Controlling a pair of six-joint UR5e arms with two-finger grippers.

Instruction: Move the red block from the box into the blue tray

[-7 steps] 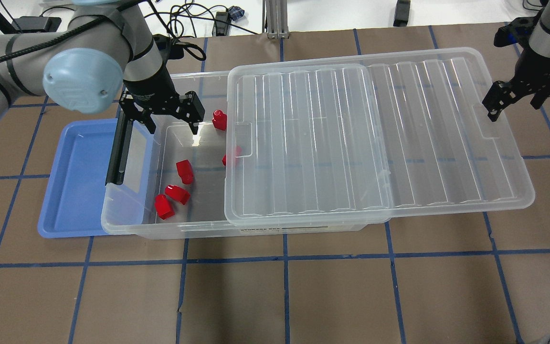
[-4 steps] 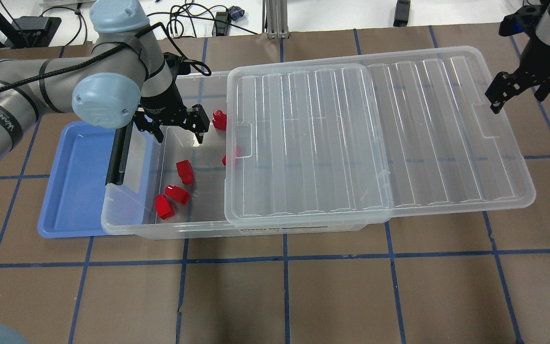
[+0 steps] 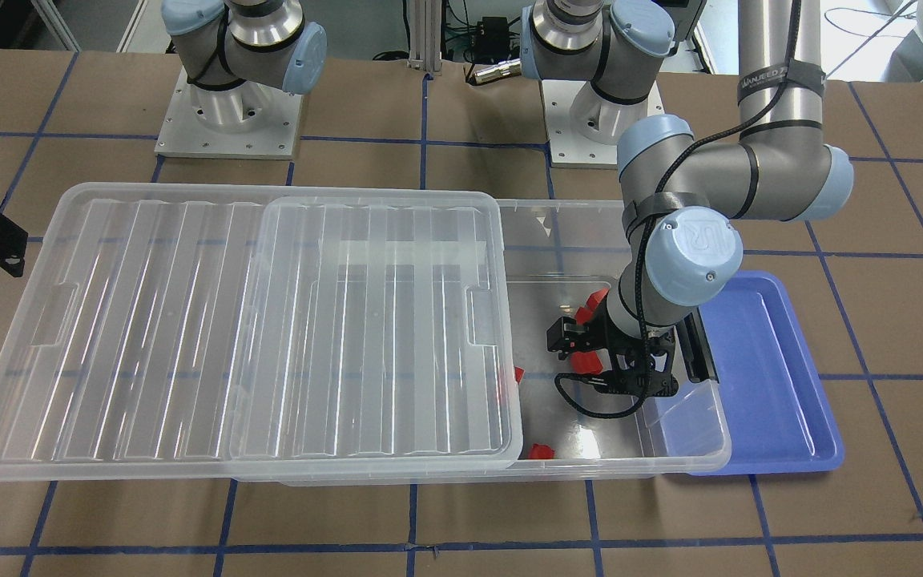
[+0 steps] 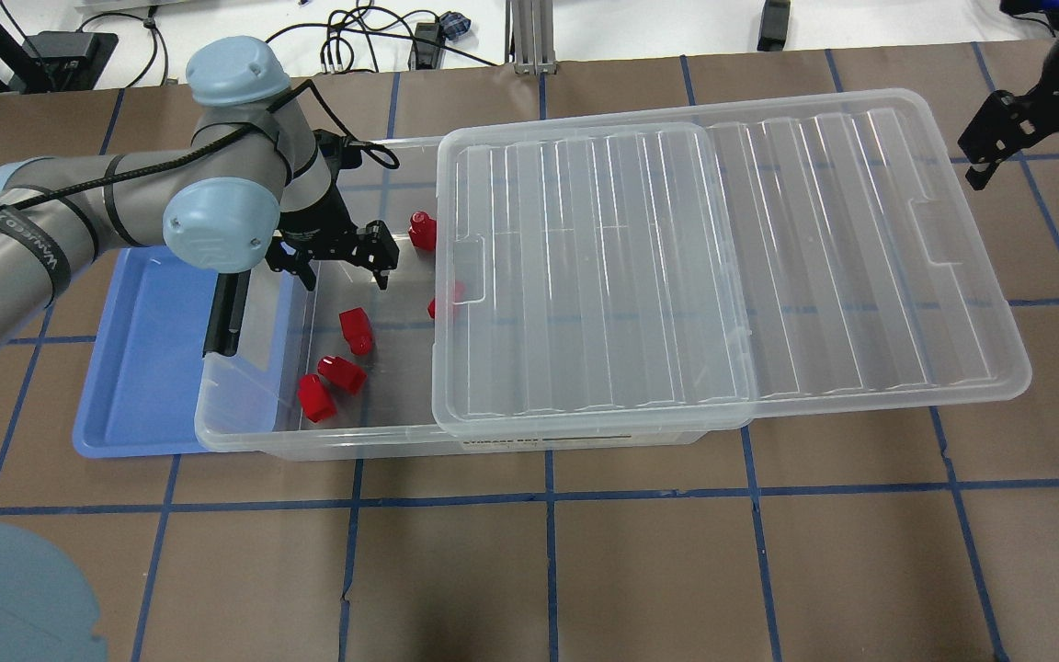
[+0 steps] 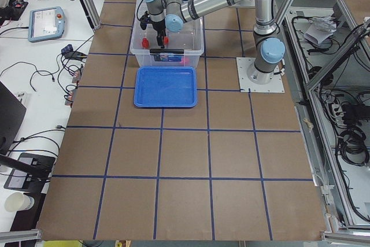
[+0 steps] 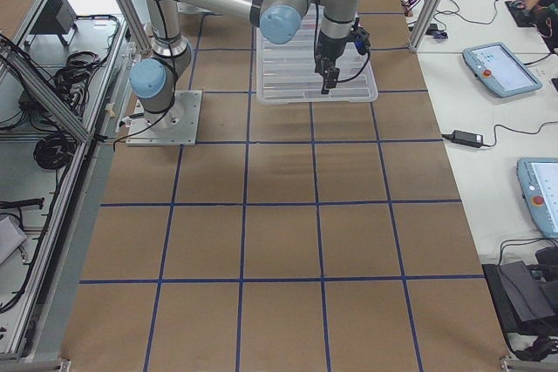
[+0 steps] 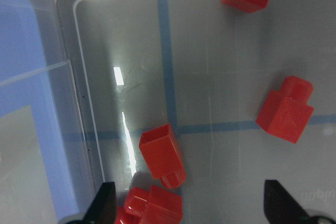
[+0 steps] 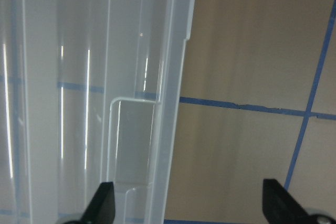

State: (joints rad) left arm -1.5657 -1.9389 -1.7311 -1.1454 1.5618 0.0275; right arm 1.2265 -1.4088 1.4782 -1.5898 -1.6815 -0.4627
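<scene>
My left gripper (image 4: 346, 267) is open and empty inside the uncovered end of the clear box (image 4: 244, 432). It hangs over the box floor among several red blocks. The nearest block (image 4: 356, 329) lies just in front of it and shows in the left wrist view (image 7: 163, 153) above the fingertips (image 7: 105, 203). Other blocks lie at the far wall (image 4: 422, 231), by the lid edge (image 4: 447, 299) and near the front wall (image 4: 315, 396). The blue tray (image 4: 139, 349) lies partly under the box's left end and holds no blocks. My right gripper (image 4: 1030, 161) is open and empty, beyond the lid's far right corner.
The ribbed clear lid (image 4: 723, 248) is slid to the right, covers most of the box and overhangs its right end. The black latch bar (image 4: 222, 313) stands at the box's left end, next to the tray. Brown table with blue tape lines surrounds them.
My left gripper has come down into the box and a little toward the front blocks, still open. My right gripper has moved away from the lid, mainly upward.
</scene>
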